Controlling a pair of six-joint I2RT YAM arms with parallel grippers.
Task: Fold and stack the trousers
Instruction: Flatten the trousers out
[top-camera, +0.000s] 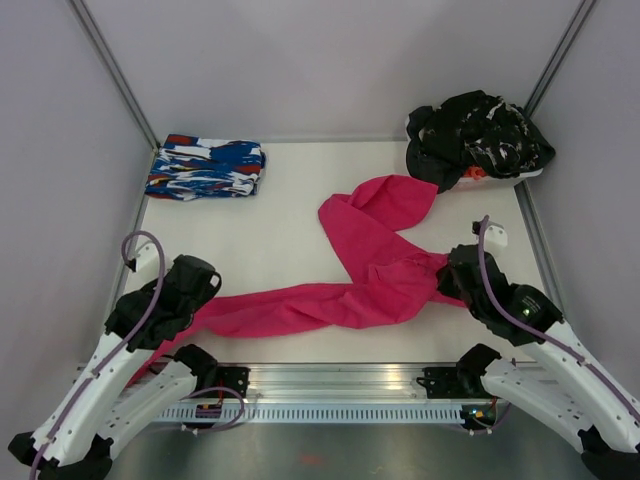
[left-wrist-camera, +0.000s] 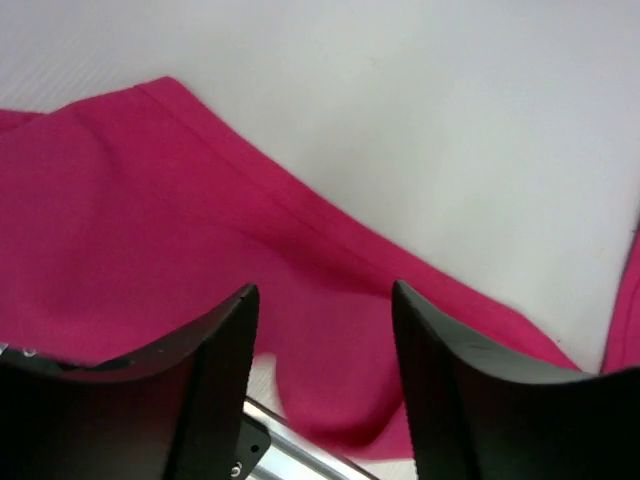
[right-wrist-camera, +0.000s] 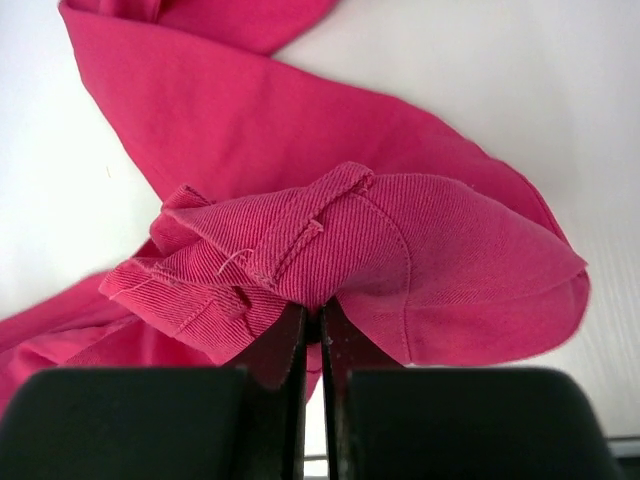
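**Pink trousers sprawled on the table, pinched at one end**

The trousers (top-camera: 370, 270) lie unfolded and twisted across the right and middle of the white table (top-camera: 260, 230). One leg loops up toward the far right and doubles back on itself. The other runs as a long, rumpled band leftward along the near edge, and its end passes under the left arm.

The right end effector (right-wrist-camera: 313, 318) is clamped on the trousers. Its two black fingers (right-wrist-camera: 275, 350) are pressed almost together, with a bunched fold of ribbed waistband gripped between them. A belt loop and a stitched seam sit just above the pinch, and the cloth there is gathered up off the table.

The left end effector (left-wrist-camera: 325, 300) sits over the end of the long leg with its fingers (left-wrist-camera: 215, 340) spread wide. Pink cloth fills the gap between them in the wrist view, with a strip of metal rail just visible beneath. I cannot tell from here whether the fingers touch the cloth.

A folded blue, white and red patterned garment (top-camera: 205, 168) rests in the far left corner, well apart from the trousers. A heap of black clothes with white flecks (top-camera: 478, 135) fills the far right corner, just beyond the looped leg.
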